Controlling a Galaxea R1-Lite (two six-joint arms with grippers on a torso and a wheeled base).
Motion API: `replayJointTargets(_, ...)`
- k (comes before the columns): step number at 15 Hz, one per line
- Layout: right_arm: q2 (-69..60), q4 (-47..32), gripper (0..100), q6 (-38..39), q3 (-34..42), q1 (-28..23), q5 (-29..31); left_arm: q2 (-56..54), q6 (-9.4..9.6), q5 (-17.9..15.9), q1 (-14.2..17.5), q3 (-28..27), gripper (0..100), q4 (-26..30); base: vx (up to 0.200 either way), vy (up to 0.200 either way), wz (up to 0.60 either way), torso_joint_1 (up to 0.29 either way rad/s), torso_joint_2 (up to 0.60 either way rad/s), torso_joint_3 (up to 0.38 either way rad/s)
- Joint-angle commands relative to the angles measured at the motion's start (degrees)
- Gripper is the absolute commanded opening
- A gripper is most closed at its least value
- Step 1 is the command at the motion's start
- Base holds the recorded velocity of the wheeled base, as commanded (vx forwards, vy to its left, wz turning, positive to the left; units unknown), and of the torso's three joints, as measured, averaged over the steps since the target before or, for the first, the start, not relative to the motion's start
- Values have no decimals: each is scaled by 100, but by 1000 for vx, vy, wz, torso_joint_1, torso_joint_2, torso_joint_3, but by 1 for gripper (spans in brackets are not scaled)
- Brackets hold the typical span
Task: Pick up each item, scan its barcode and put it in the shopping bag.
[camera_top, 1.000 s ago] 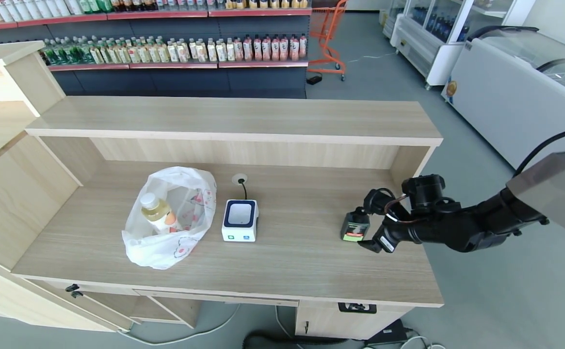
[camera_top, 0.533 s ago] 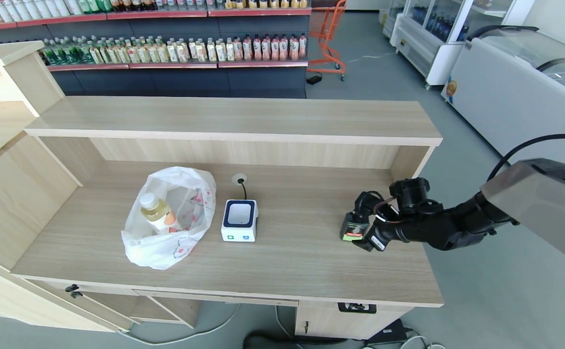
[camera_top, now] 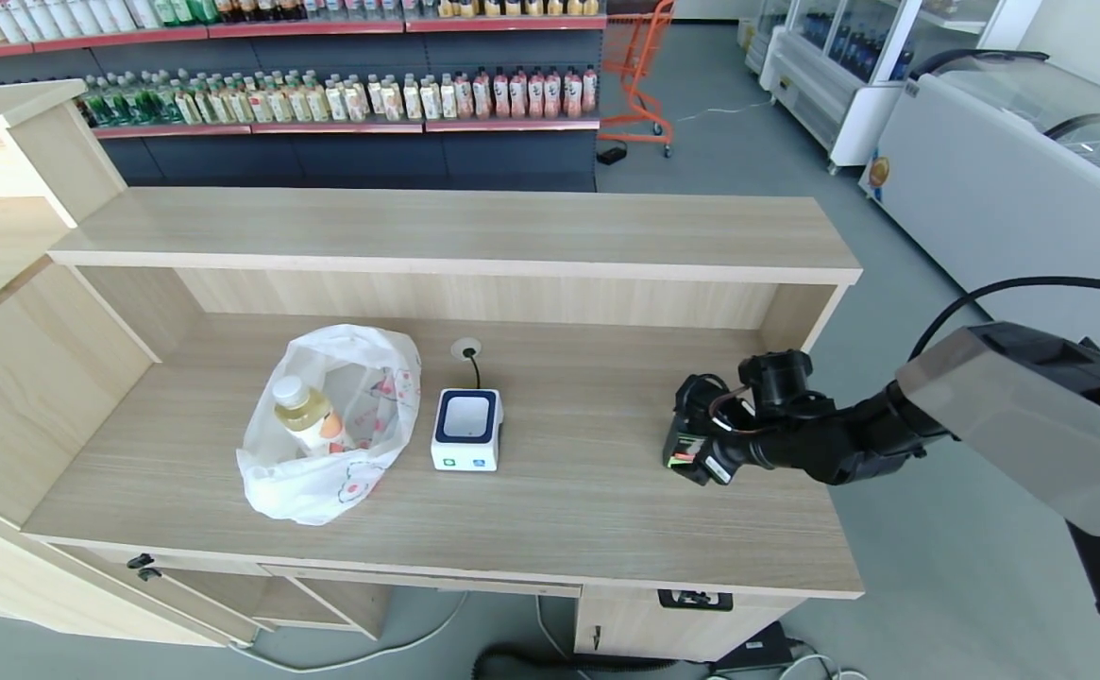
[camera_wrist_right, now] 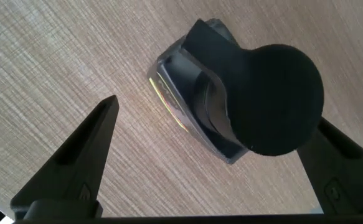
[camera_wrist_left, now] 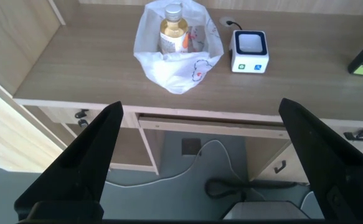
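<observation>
Right gripper (camera_top: 694,444) spread open, straddling a squat dark bottle (camera_wrist_right: 256,106) with round matte cap, upright at 3 o'clock on the woodgrain counter (camera_top: 559,501); crinkly plastic shopping bag (camera_top: 323,477) at 9 o'clock; left gripper (camera_wrist_left: 201,106) splayed wide

Head camera looks down across the counter (camera_top: 587,501). Right wrist camera sits close above the dark bottle (camera_wrist_right: 193,102), between the fingers of the right gripper (camera_wrist_right: 215,118). Left wrist camera, farther back, shares the head view's shopping bag (camera_wrist_left: 178,62) and scanner (camera_wrist_left: 249,51).

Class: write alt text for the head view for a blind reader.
The open right gripper straddles a small dark bottle standing on the wooden counter. Farther left sit a white scanner and a shopping bag holding a drink bottle.
</observation>
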State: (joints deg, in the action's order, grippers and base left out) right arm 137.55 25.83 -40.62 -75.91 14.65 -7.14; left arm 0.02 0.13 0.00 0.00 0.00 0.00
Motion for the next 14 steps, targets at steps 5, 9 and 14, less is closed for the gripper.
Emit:
replayJointTargets(5, 466, -34, 0, 116, -521, 169, -15, -2, 4, 0, 0, 0, 100, 0, 0, 0, 0, 0, 0, 0)
replayJointTargets(9, 563, -8, 0, 247, -592, 196, -15, -2, -5, 0, 0, 0, 100, 0, 0, 0, 0, 0, 0, 0)
replayJointTargets(14, -1195, 502, 0, 713, 762, -121, -15, -2, -5, 0, 0, 0, 100, 0, 0, 0, 0, 0, 0, 0)
